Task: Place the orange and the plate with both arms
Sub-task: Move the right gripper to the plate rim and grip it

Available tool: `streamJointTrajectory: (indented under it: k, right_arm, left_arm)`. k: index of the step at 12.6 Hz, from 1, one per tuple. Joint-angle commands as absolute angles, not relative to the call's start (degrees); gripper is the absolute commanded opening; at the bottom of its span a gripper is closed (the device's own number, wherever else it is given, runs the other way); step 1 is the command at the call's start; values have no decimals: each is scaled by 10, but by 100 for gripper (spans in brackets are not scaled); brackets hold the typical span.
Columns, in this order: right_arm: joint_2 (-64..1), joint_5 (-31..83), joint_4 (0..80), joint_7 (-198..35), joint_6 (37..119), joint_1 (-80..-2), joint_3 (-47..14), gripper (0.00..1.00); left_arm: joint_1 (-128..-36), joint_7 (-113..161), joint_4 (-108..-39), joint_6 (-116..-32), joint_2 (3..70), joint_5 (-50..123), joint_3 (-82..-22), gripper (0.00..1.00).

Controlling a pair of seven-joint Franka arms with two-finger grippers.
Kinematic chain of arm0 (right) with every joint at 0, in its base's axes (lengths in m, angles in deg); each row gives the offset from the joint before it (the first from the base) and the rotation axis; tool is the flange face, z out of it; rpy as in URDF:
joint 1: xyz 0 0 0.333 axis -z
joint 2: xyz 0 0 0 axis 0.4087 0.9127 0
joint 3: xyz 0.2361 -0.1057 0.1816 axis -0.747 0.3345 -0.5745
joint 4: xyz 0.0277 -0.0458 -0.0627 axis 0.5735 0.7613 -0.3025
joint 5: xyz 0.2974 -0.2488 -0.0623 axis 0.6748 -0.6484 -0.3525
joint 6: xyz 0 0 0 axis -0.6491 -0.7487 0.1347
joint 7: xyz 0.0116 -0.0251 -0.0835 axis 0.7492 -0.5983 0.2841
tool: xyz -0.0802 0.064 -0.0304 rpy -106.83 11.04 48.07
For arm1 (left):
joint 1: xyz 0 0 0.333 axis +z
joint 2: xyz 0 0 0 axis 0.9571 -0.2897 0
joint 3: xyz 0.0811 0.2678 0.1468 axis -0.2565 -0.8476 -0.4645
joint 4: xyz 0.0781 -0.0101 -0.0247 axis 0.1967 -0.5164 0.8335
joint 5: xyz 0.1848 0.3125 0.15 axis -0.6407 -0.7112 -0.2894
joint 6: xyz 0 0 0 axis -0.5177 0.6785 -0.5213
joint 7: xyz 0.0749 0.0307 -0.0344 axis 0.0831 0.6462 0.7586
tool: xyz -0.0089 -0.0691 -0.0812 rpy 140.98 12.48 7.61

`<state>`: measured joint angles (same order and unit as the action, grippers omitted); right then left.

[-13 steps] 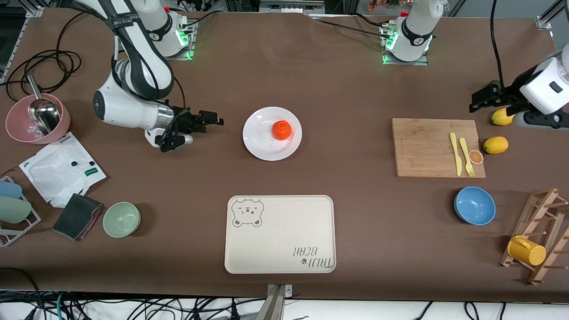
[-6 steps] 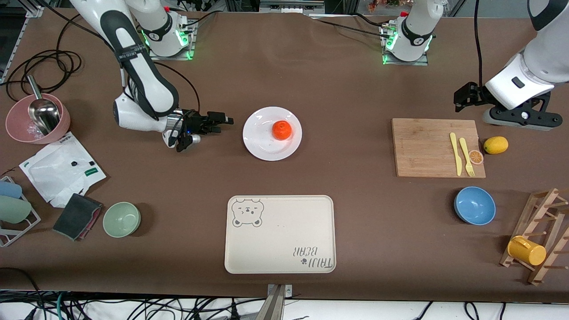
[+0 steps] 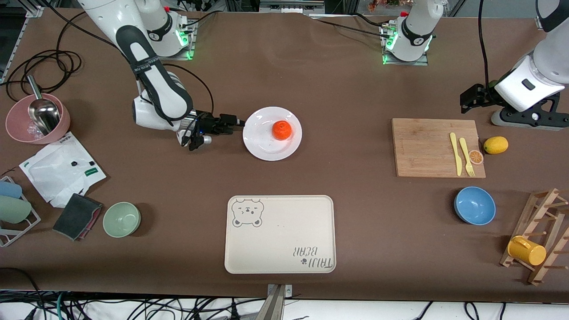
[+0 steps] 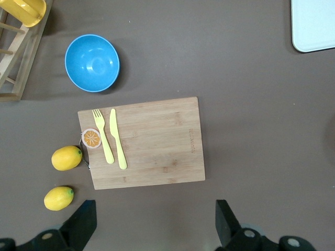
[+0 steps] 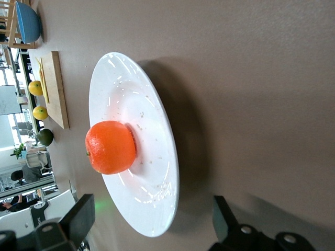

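The white plate (image 3: 262, 146) lies mid-table with the orange (image 3: 282, 130) on it, off-centre toward the left arm's end. My right gripper (image 3: 233, 123) is low at the plate's rim on the right arm's side, open and empty. In the right wrist view the plate (image 5: 120, 83) and the orange (image 5: 110, 147) lie just ahead of my gripper (image 5: 152, 219), and the plate's edge sits between the spread fingers. My left gripper (image 3: 466, 100) hangs open and empty over the table beside the cutting board (image 3: 426, 146). It also shows in the left wrist view (image 4: 154, 222).
A cream bear-print tray (image 3: 280, 233) lies nearer the front camera than the plate. The cutting board (image 4: 152, 141) carries a yellow knife, a fork and an orange slice disc. Two lemons (image 4: 66, 158) lie beside it. A blue bowl (image 3: 474, 205), a green bowl (image 3: 122, 218) and a pink bowl (image 3: 38, 118) stand around.
My right gripper has moved across the table up to the plate's rim. My left gripper shifted a little over the table by the cutting board. The plate and orange have not moved.
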<state>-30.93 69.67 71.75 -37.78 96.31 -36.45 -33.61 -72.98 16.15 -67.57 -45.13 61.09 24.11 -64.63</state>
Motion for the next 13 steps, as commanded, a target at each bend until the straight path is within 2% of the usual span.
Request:
streamJointTrajectory:
  k: [1, 8, 13]
  right_arm:
    - [-298, 732, 715, -353, 977, -363, -347, 99]
    - [-280, 763, 709, -350, 1012, -364, -372, 84]
    - [-263, 799, 704, -302, 1012, -365, -372, 67]
  left_arm:
    - [-728, 161, -675, -452, 616, 251, -645, 100]
    - [-735, 179, -674, -460, 601, 243, -644, 100]
    - [-736, 178, -652, -457, 590, 241, -641, 100]
